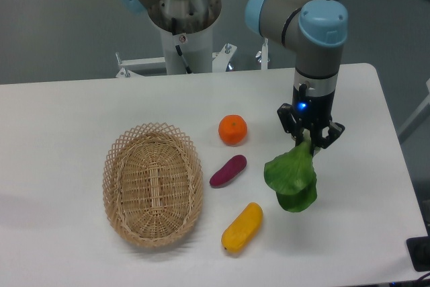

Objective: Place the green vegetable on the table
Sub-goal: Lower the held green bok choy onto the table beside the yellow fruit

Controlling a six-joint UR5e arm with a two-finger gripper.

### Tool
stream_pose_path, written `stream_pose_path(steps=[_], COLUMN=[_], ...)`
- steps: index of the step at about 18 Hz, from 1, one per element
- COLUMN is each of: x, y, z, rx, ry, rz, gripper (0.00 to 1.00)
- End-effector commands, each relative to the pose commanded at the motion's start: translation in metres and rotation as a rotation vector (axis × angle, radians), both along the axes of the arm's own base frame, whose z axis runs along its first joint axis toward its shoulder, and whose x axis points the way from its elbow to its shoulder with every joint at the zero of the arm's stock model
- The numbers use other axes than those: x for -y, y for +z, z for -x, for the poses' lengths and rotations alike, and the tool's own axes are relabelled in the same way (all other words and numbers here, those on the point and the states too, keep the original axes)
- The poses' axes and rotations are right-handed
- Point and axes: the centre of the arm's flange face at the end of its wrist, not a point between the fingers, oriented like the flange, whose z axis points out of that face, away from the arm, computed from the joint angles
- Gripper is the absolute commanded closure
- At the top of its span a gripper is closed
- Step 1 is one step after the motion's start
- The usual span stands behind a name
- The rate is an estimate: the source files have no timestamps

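- The two-finger gripper (310,140) at the end of the grey and light-blue arm points down at a slight tilt over the right half of the large white, smooth table (60,119) with rounded corners.
- Its black jaws are clamped on the pale stem end of the green leafy toy vegetable (291,178) with broad dark leaves, which hangs below them, leaves downward.
- The leaf tips sit low near the table (whether they touch it I cannot tell).
- The oval woven wicker basket (153,183) lies on the left half of the table, well apart from the gripper.
- Between the basket and the hanging vegetable lie three toys: a round orange fruit (233,130), a small purple eggplant-shaped piece (228,171) just below it, and a long yellow piece (242,227) nearer the front edge.
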Motion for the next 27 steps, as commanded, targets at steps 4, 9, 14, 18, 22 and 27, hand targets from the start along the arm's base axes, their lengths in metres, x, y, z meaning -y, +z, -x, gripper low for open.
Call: stream_pose_path(steps=[4,9,14,18,22,27], x=[0.001,-0.001,-0.003,-0.005,-0.013,-0.026], y=[0.0,0.001,-0.005,-0.018,-0.06,-0.1], z=[0.0,0.002,0.002,0.009,0.033,0.046], rx=[-0.003,-0.006,0.001,-0.025,-0.05,-0.053], ry=[-0.001,0.005,0.005,0.022,0.038,0.04], rz=[0.001,-0.001,0.001,0.048,0.089,0.088], gripper=[0.62,0.62,0.62,0.62,0.63,0.63])
